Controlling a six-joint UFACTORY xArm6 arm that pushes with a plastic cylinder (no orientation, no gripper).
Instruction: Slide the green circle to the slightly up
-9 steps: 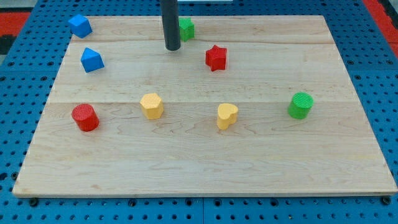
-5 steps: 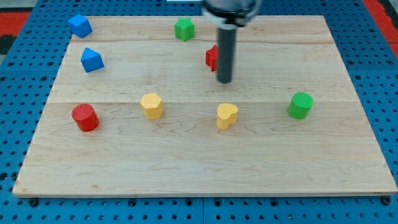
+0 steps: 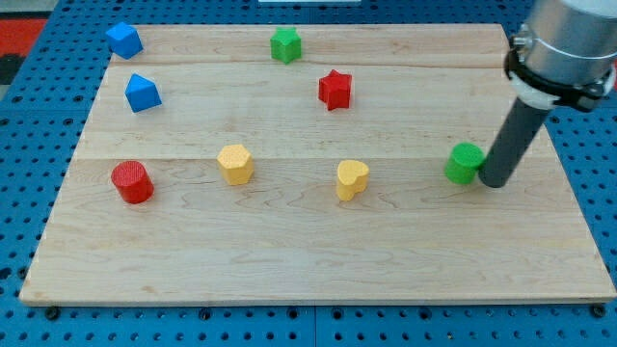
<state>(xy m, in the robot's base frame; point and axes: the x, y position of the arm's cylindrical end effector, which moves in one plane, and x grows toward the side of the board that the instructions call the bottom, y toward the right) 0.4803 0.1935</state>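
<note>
Positioned just right of the green circle, apparently touching it and gripping nothing, my tip should, in my judgement, move below the circle before pushing gently upward.

wooden board, 2 blue blocks, green block, red star, red cylinder, 2 yellow blocks

one high, forward-tilted view over the whole wooden board (blue pegboard around), fairly close
</note>
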